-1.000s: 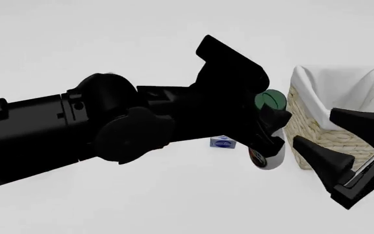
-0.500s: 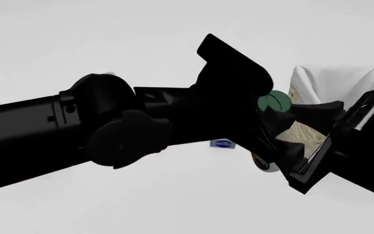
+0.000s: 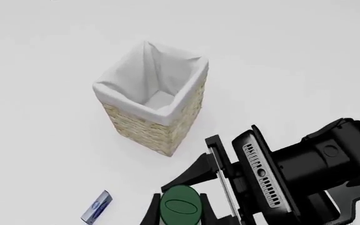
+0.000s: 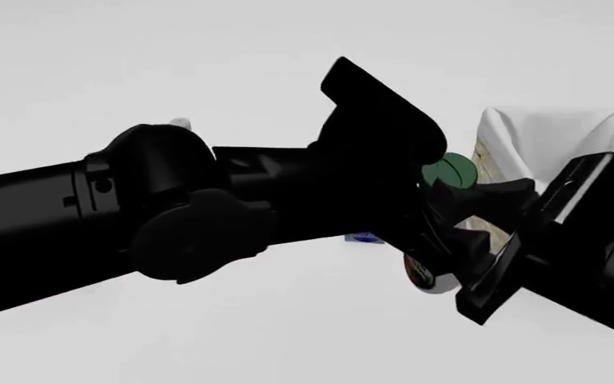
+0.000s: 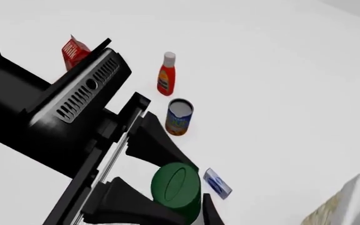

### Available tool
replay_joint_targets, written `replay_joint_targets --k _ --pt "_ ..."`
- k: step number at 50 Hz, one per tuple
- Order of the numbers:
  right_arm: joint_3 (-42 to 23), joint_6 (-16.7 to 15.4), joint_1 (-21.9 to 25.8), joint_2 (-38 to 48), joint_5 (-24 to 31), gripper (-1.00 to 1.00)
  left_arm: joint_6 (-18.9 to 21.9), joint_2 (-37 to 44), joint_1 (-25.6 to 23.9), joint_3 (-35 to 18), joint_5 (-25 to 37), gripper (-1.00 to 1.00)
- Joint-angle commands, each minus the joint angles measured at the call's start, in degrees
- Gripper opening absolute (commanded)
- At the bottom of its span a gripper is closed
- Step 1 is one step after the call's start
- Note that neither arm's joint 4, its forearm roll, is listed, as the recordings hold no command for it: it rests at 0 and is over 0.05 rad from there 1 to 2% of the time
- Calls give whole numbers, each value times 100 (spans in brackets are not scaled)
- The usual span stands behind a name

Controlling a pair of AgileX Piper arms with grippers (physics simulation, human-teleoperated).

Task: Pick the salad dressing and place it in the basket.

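Observation:
The salad dressing (image 4: 451, 170) hangs above the table, its dark green cap (image 3: 181, 205) and a bit of its white base showing. My left gripper (image 4: 433, 214) is shut on it; its fingers flank the cap in the left wrist view. My right gripper (image 4: 465, 218) has come in from the right and is shut on the bottle, one finger on each side of it. The basket (image 4: 547, 132) stands behind the right gripper, hollow and white-lined (image 3: 148, 131).
A small blue-and-white box (image 3: 97, 206) lies on the table below the bottle. Farther off stand a red bottle with a white cap (image 5: 165, 75), a tin can (image 5: 179, 117) and a red carton (image 5: 73, 50). The two arms crowd together beside the basket.
The right gripper has swung in from the lower right and now straddles the bottle. The left arm has held the bottle almost still.

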Motion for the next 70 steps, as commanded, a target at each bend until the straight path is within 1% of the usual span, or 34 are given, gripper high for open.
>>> replay_joint_targets --k 1,11,12,19,21,23,24,26,27,29,30,34,35,36,37,39,41,42,44,45,46,48,49,50,51,53,54,55,57,58,60,62,65,70 --pt "-19 -87 179 -49 -27 -100 127 -64 -65 -78 -54 -100" --pt "-13 -57 184 -144 -29 -100 251 -403 -142 23 -82 -100" --pt "-7 -63 174 -150 -39 -100 257 -455 -191 45 -75 100" --pt "-9 -30 116 -248 -61 -100 277 -1055 -17 219 -268 100" --pt "-23 -11 97 -272 -58 -100 286 -1356 301 318 -422 100" --pt "-16 -19 67 -295 -64 -100 332 -1465 353 376 -447 100" --pt "-37 7 63 -331 -59 -100 501 -1856 750 630 -681 100" --pt "-41 12 43 -351 -56 -100 394 -2059 814 750 -763 100" --pt "-54 15 25 -366 -55 -100 236 -2405 1000 956 -935 100" --pt "-63 49 -21 -400 -61 -100 608 -2796 1613 1333 -1244 100" --pt "-70 48 -36 -407 -64 -100 683 -3202 1873 1694 -1518 100" --pt "-133 95 -127 -496 -58 -100 347 -4282 2509 2747 -2014 100" --pt "-133 95 -127 -496 -58 -100 347 -4284 2509 2751 -2015 100" --pt "-159 136 -162 -528 -65 -100 521 -4925 3113 3475 -2326 100" --pt "-159 136 -162 -528 -65 -100 521 -4931 3113 3485 -2331 100" --pt "-191 139 -228 -560 -67 -100 421 -5383 3575 4090 -2477 100" --pt "-235 122 -254 -565 -57 -100 482 -5833 3984 4558 -2544 100" --pt "-257 98 -271 -573 -60 -100 233 -6078 4128 4843 -2521 100" --pt "-275 93 -340 -595 -66 -100 504 -6491 4389 5306 -2555 100" --pt "-280 58 -412 -608 -72 -100 442 -6653 4766 5588 -2533 100" --pt "-283 67 -421 -605 -75 -100 512 -6910 4896 5794 -2515 100" --pt "-322 52 -513 -652 -48 -100 164 -7605 5442 6177 -2228 100" --pt "-322 52 -513 -652 -48 -100 164 -7612 5442 6177 -2220 100" --pt "-352 51 -540 -662 -25 -100 261 -8128 5634 6289 -1989 100" --pt "-376 30 -632 -689 -12 -100 615 -8336 5815 6523 -1897 100" --pt "-410 21 -734 -688 -15 -100 650 -8360 6029 6745 -2096 100" --pt "-435 14 -835 -697 -12 -100 435 -8360 6151 6894 -2080 100" --pt "-462 16 -866 -684 -10 -100 529 -8361 6150 7032 -2167 100" --pt "-519 2 -946 -695 2 -100 136 -8362 6364 7244 -2366 100" --pt "-545 -15 -979 -710 5 -100 268 -8362 6338 7336 -2506 100" --pt "-645 -32 -1059 -733 47 -100 371 -8362 6514 7367 -2673 100" --pt "-690 -34 -1113 -746 62 -100 520 -8362 6440 7370 -2661 100" --pt "-881 -71 -1332 -778 118 -100 230 -8362 6684 7372 -2519 100" --pt "-1173 -150 -1606 -797 226 -100 275 -8362 6843 7372 -2484 100"
